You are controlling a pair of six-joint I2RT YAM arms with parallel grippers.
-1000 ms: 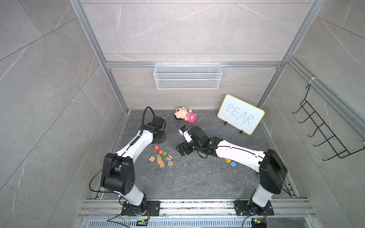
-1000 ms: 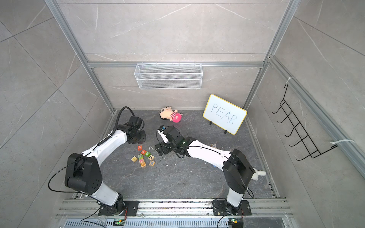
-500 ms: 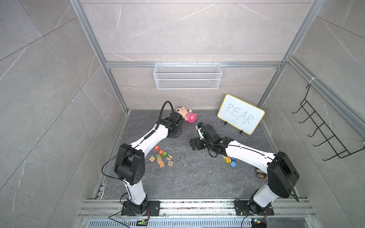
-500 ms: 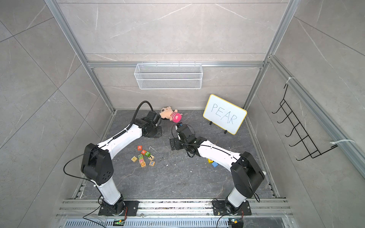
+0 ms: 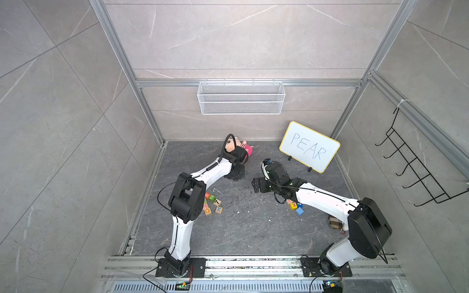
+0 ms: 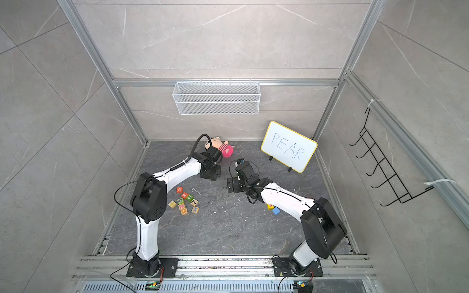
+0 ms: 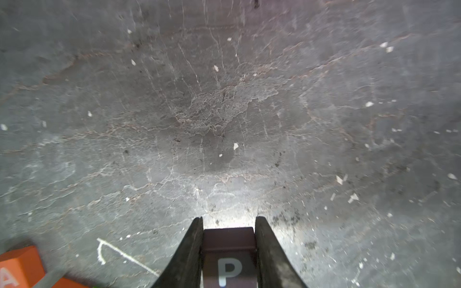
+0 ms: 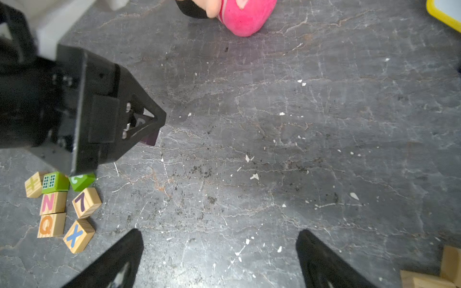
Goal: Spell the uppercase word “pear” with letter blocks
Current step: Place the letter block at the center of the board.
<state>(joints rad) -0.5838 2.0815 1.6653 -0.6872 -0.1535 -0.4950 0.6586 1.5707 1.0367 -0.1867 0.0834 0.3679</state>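
The dark maroon P block (image 7: 229, 249) sits clamped between my left gripper's (image 7: 228, 220) fingers, low over the floor; in both top views that gripper (image 5: 237, 175) is at the back middle. My right gripper (image 8: 219, 233) is open and holds nothing, and it hovers just to the right of the left one (image 6: 232, 186). The orange A block (image 6: 179, 189) and the red-orange R block (image 6: 184, 195) lie in the pile by the left arm. The yellow E block (image 5: 293, 204) lies partly under the right forearm.
Plain-wood and green cubes (image 8: 74, 199) cluster with the pile. A blue cube (image 5: 299, 210) lies by the E block. A plush doll (image 5: 241, 148) is behind the left gripper and a PEAR whiteboard (image 5: 309, 147) stands back right. A wire basket (image 5: 241, 97) hangs on the back wall.
My left arm has swung from beside the block pile toward the back middle. The right gripper has pulled away from the pile to the right, still open.
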